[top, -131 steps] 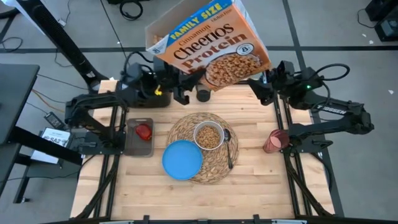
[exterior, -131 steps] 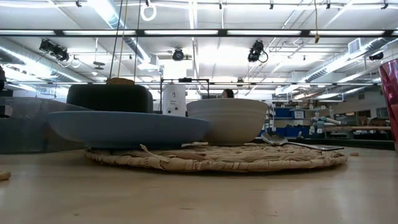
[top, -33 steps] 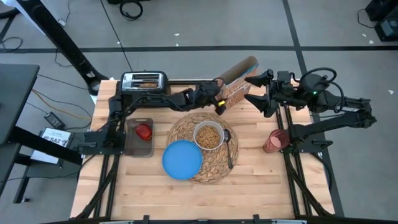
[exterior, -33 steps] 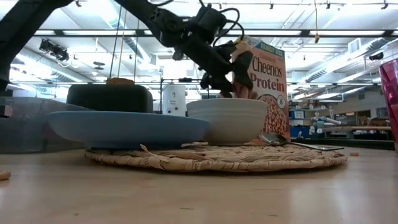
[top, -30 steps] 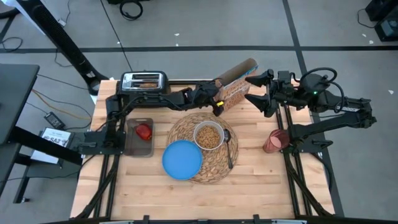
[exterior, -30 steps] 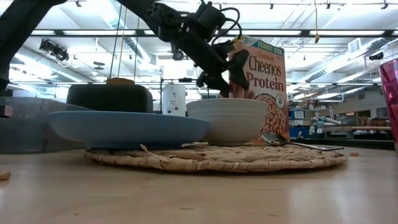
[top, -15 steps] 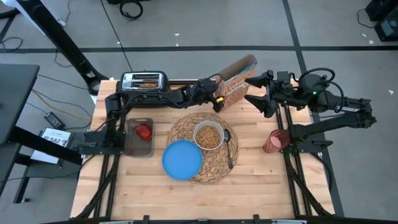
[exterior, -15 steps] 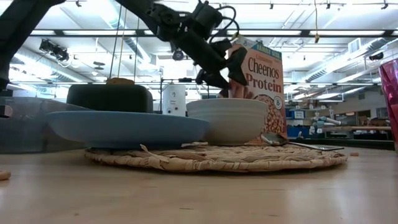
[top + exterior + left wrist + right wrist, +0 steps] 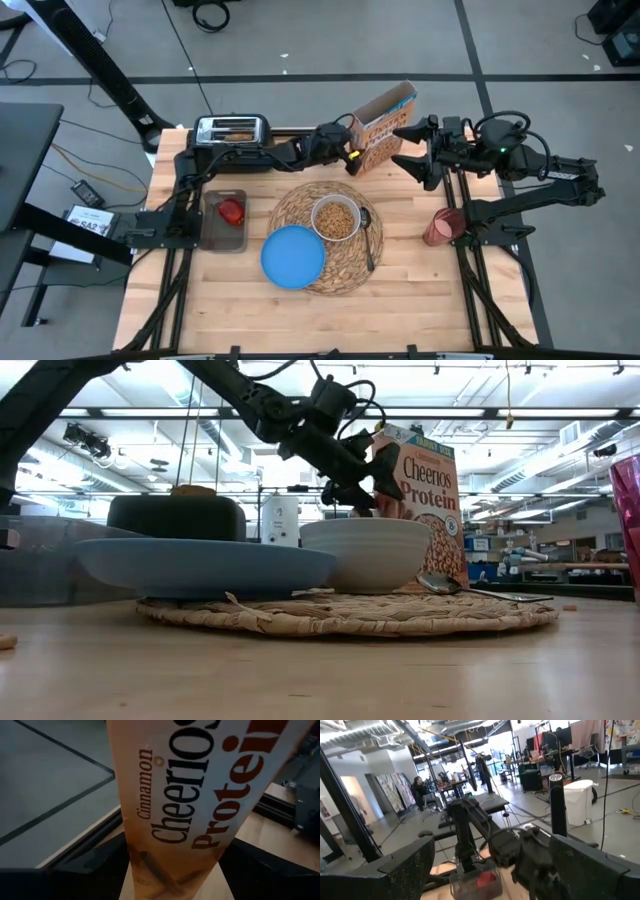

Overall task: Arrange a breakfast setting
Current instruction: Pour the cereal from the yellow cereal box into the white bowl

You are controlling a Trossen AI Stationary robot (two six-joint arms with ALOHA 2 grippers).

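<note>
The left gripper (image 9: 345, 152) clamps an orange cardboard cereal box (image 9: 380, 130) at the far edge of the pale wooden table (image 9: 400, 260), its fingers closed on the carton's near side. The box stands nearly upright with its open top leaning slightly away to the far right, its long axis vertical in the low view. Its front reads "Cheerios Protein"; the left wrist view adds "Cinnamon", and small print along the top flap is too fine to read.

Just near of the box sits the white ceramic bowl (image 9: 335, 218), filled with cereal, on the round woven straw placemat (image 9: 300, 270) at mid-table. A dark metal spoon (image 9: 368, 240) lies on the mat's right side, and a flat blue plate (image 9: 293, 256) overlaps the mat's near-left edge. The translucent red plastic cup (image 9: 441, 227) stands well to the right, off the mat. The red apple (image 9: 231, 211) rests in a clear tray (image 9: 222, 236) on the left. A black two-slot toaster (image 9: 231, 130) at the far left holds the toast slice (image 9: 238, 124).

The right gripper (image 9: 413, 156) hovers with fingers spread just right of the box and far of the cup. The cup is nearest this arm; the apple and toast fall to the left arm, once the box is released.
</note>
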